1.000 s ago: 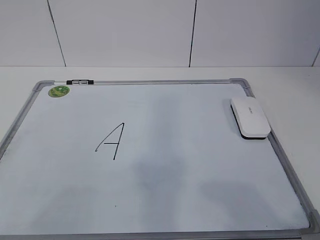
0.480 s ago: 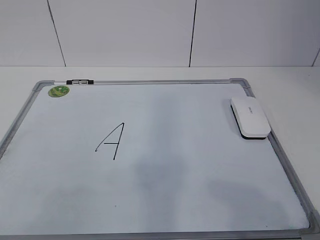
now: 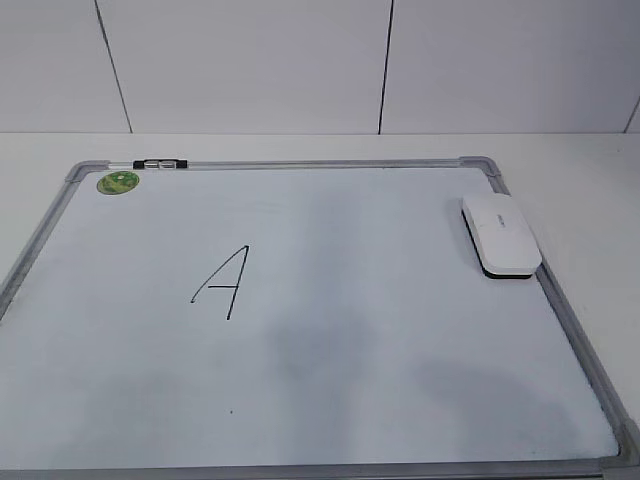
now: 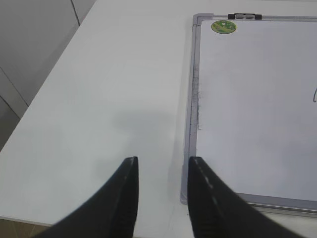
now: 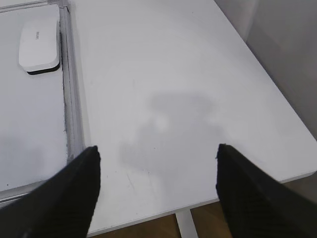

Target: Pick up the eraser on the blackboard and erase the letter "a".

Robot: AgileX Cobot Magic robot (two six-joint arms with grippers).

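The blackboard (image 3: 300,164) is a grey-framed whiteboard lying flat on the white table. The white eraser (image 3: 500,235) rests on its right edge near the far right corner, untouched. A tall capital "A" (image 3: 225,285) is written left of the middle. No lowercase "a" shows on the board. Neither gripper appears in the exterior view. My left gripper (image 4: 162,159) is open and empty above the table beside the board's near left corner (image 4: 190,124). My right gripper (image 5: 157,148) is wide open and empty over bare table right of the board's frame (image 5: 69,99), well short of the eraser (image 5: 38,44).
A round green sticker (image 3: 118,182) sits at the board's far left corner, also in the left wrist view (image 4: 224,27). A black clip (image 3: 160,163) is on the far frame. The table's front edge (image 5: 208,203) is right under the right gripper. A panelled white wall stands behind.
The board, the eraser and the capital "A" have not moved. Only faint shadows on the board's near part have shifted slightly.
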